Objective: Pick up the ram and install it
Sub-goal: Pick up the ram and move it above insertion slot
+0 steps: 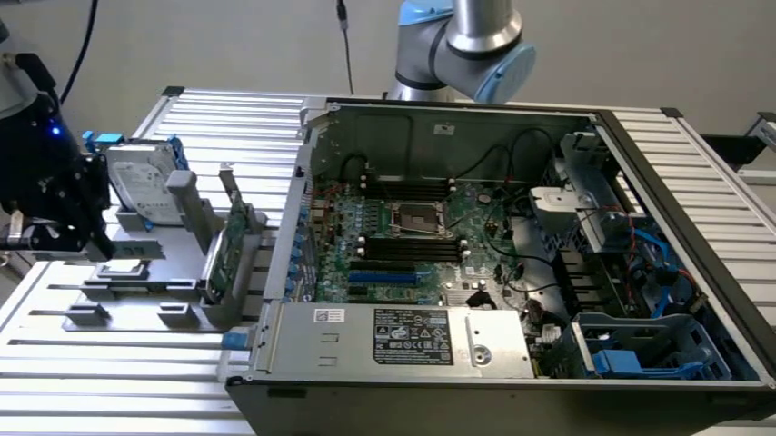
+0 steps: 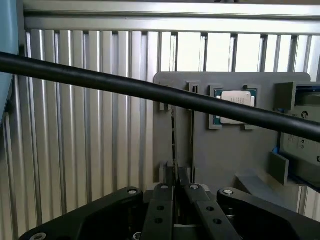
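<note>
The hand (image 2: 175, 192) pinches the ram (image 2: 173, 150) edge-on, its long axis lying level across the fingertips, at the holder (image 2: 225, 155) by the counter's (image 1: 109, 381) edge on the exterior view's left, well apart from the case (image 1: 485, 227).

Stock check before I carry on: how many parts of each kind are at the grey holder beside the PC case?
hard drive: 1
expansion card: 1
processor chip: 1
ram, seen edge-on, one gripped by the tool: 2
Total: 5
</note>
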